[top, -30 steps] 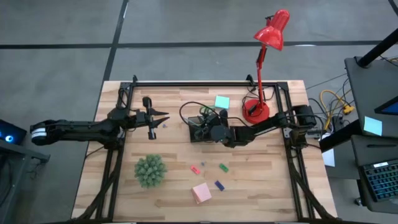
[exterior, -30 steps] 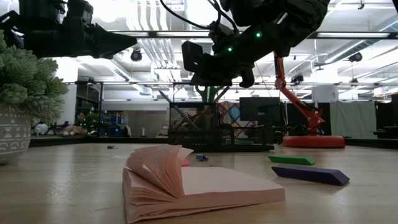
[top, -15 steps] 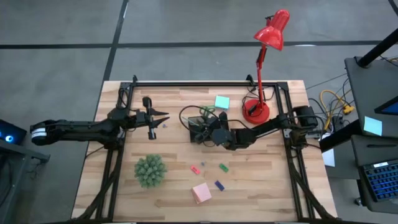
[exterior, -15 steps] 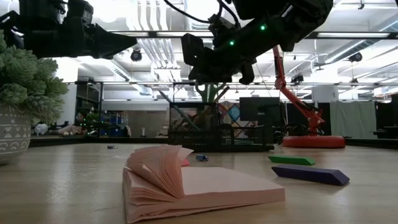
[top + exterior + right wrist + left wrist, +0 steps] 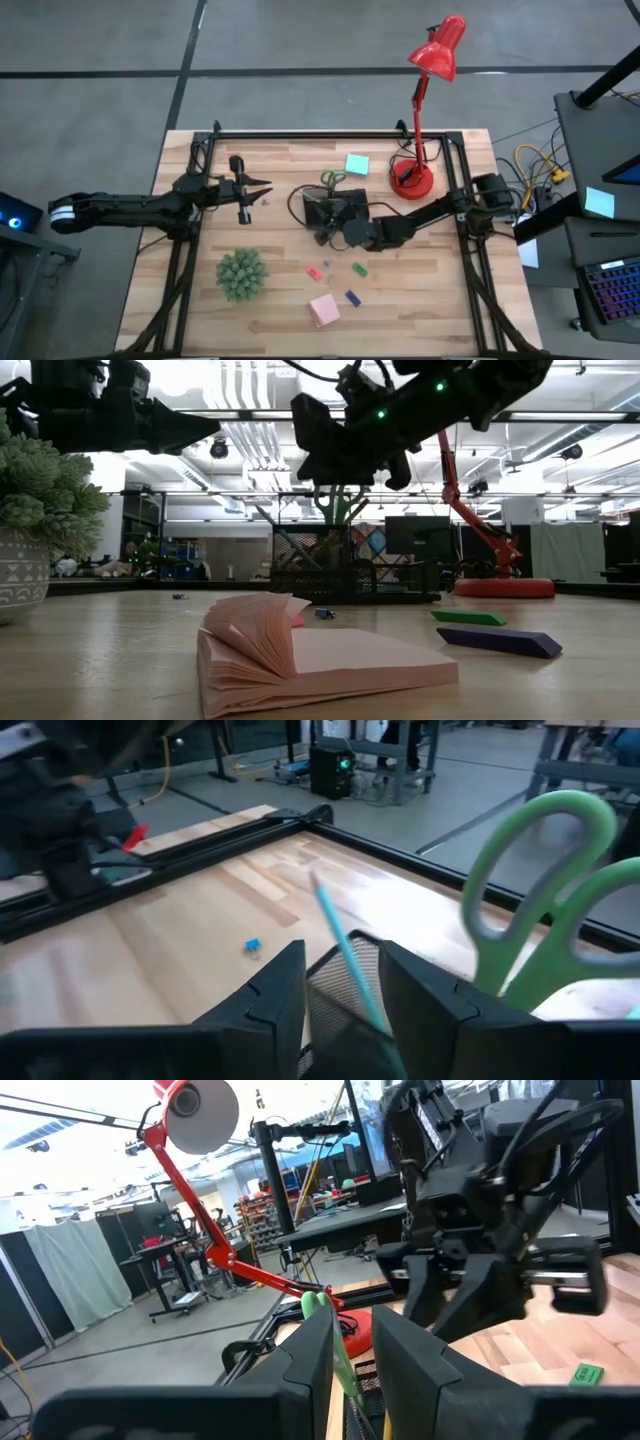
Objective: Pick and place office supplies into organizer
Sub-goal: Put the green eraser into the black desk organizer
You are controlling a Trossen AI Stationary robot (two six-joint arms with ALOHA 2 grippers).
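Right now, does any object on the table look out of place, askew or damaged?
Only one thing: the pink sticky-note pad lies with its top sheets fanned and curled upward instead of flat. The pink, green and blue erasers lie loose on the table, outside the organizer.

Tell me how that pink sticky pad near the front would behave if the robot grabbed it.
The pink pad would likely be floppy: its top sheets already fan upward. Pinched by few sheets, it might splay or peel. It lies flat on the table, so it probably would not roll, only slide.
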